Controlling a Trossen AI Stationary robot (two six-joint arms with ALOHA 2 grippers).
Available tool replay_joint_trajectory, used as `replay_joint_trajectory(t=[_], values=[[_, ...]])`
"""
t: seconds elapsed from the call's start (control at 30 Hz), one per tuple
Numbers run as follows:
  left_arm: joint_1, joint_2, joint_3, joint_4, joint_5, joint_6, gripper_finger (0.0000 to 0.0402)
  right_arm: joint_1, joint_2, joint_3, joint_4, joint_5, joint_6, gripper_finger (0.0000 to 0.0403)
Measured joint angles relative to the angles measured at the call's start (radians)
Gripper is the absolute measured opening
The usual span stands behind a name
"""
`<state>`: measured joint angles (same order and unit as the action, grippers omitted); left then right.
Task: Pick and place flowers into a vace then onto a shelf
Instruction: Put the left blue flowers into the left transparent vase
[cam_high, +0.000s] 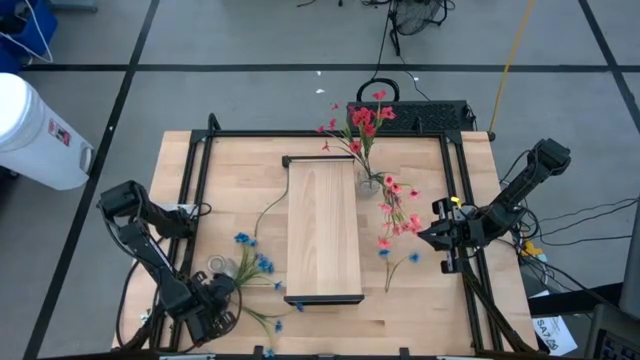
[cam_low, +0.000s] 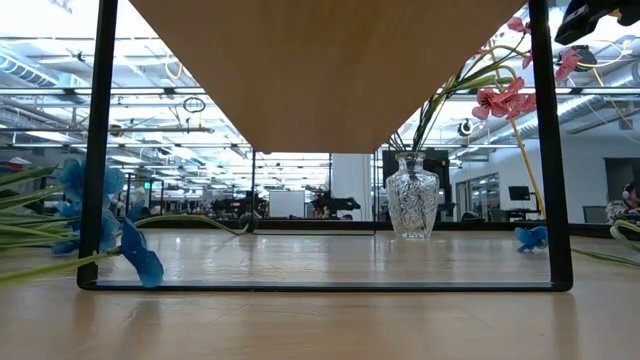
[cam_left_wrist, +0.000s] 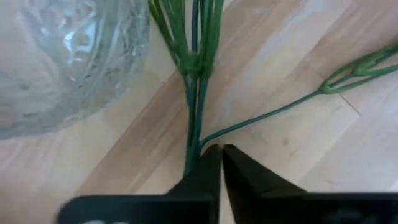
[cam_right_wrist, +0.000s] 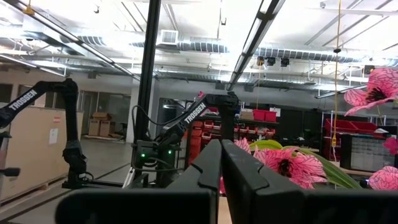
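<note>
In the high view the shelf (cam_high: 323, 229), a pale wood plank with dark short ends, lies lengthwise in the middle of the surface (cam_high: 180, 170).

Just right of the shelf's upper end stands a clear glass vase (cam_high: 369, 182) holding red-pink flowers (cam_high: 362, 122) that fan toward the top of the frame. More red-pink sprays (cam_high: 398, 212) lie between the vase and the right tool (cam_high: 437, 236), which sits at the right edge of the surface. In its wrist view its fingers (cam_right_wrist: 211, 163) are pressed together, pink blossoms (cam_right_wrist: 287, 167) showing just behind them; whether a stem is caught there cannot be told.

Blue flowers (cam_high: 255, 264) are scattered at the lower left of the shelf. The left tool (cam_high: 222, 290) is low at the lower left of the surface, beside a second clear glass vessel (cam_high: 217, 265). In its wrist view the fingers (cam_left_wrist: 208, 168) are nearly closed next to a bundle of green stems (cam_left_wrist: 198, 74), the patterned glass (cam_left_wrist: 68, 56) close beside them.

In the low view the vase (cam_low: 412, 203) stands upright beyond the shelf.
</note>
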<state>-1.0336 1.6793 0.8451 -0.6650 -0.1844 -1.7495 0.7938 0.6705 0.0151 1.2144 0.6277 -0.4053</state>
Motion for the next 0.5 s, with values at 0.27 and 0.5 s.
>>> replay_joint_trajectory(t=[0.27, 0.5], values=[[-0.018, 0.013, 0.037, 0.075, -0.218, -0.007, 0.0003, 0.0, 0.0, 0.0, 0.0, 0.0, 0.0, 0.0008], [-0.035, 0.007, 0.14, 0.072, -0.344, 0.075, 0.0002, 0.0, 0.0, 0.0, 0.0, 0.0, 0.0, 0.0008]])
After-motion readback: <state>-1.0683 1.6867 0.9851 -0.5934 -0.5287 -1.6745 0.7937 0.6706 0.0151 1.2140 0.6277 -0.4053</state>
